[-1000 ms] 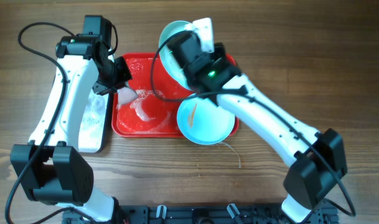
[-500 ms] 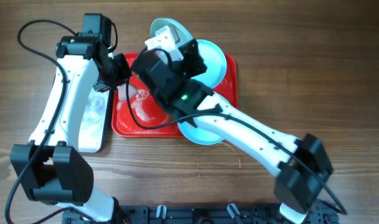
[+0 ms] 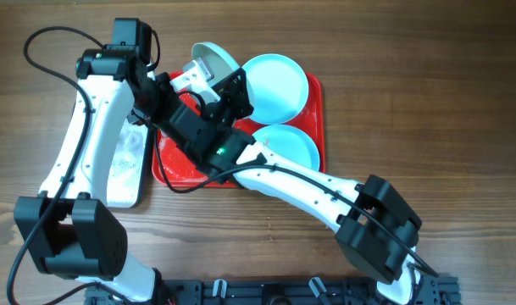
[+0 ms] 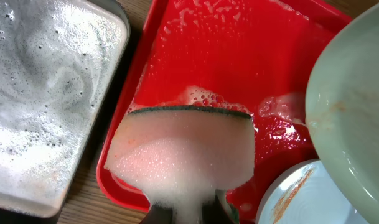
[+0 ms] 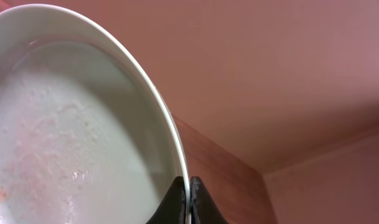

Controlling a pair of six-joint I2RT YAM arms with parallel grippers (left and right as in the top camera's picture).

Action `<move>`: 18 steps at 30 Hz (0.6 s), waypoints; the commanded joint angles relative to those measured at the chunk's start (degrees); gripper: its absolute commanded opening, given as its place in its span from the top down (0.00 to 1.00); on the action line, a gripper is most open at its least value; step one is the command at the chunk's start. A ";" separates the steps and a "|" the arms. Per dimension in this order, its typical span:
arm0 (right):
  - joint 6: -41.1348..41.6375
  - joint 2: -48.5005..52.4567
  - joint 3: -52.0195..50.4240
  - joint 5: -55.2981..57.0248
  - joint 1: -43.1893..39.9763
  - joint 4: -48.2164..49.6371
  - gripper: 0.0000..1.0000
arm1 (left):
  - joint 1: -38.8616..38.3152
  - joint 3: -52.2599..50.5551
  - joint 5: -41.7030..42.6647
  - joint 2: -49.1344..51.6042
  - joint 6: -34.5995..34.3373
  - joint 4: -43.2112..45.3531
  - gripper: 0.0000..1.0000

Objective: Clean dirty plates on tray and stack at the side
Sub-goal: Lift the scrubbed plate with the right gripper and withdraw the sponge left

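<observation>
Tilted plate (image 5: 83,124) rim pinched between right jaws, left jaws clenched on soapy sponge (image 4: 183,155) over tray (image 4: 239,56)

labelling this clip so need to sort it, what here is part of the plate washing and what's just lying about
Part of the job: held plate in the right hand, back plate, front plate, red tray, sponge in the left hand, soapy metal tray.
Just lying about: black cable loop, black rail at the front edge.
</observation>
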 commanded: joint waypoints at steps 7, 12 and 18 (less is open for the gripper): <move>0.07 0.35 0.90 3.19 0.02 0.00 0.96 | 0.17 1.01 -1.16 -0.17 -0.81 0.17 0.95; 1.75 0.35 0.85 1.60 0.31 -0.66 0.96 | 0.17 1.01 -1.16 -0.17 -0.81 0.15 0.95; 3.08 0.35 0.85 -0.24 0.28 -1.36 0.96 | 0.17 1.01 -1.16 -0.17 -1.03 0.15 0.95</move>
